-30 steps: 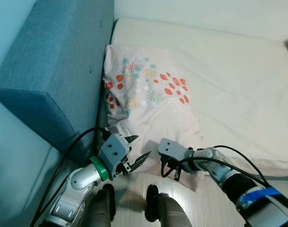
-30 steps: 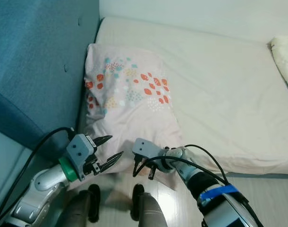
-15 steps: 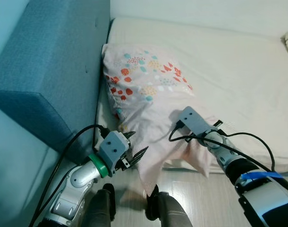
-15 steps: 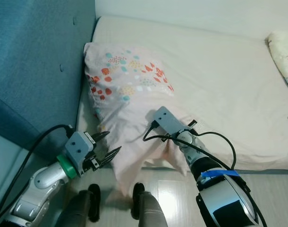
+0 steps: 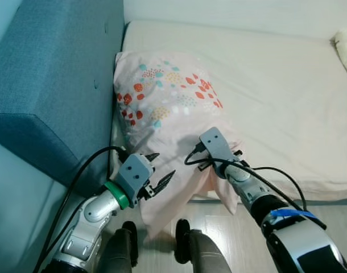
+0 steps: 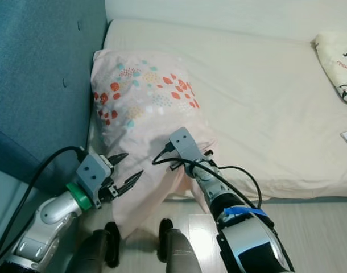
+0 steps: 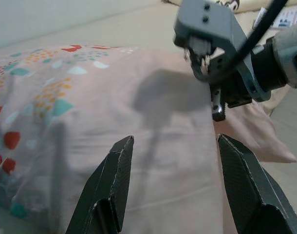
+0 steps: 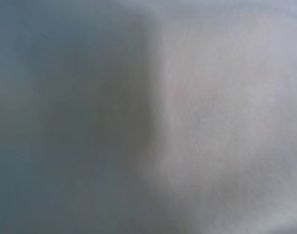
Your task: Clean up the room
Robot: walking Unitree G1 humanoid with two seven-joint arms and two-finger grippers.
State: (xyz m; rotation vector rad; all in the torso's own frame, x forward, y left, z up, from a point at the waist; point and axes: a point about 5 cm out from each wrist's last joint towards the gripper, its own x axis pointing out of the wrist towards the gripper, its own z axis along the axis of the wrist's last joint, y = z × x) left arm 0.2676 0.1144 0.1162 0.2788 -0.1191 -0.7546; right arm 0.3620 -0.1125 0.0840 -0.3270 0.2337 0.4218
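**Squaring the pillow against the headboard**

Right gripper (image 5: 226,165), lower centre, pressed into pillow (image 5: 168,102) fabric; finger state impossible to tell. Left gripper (image 5: 160,181), lower left, spread wide and empty beside the overhanging pillow corner. Pillow lying from upper left, against blue headboard (image 5: 54,74), across mattress (image 5: 276,96). Best lifted at the corner, then pushed fully onto the mattress.

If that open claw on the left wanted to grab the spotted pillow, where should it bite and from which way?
Probably the loose corner of the pillow that droops over the edge of the bed. There the fabric hangs thin and free, right ahead of the left claw, whose fingers are spread. Coming in from the floor side, it could pinch that flap; the plump middle looks too thick.
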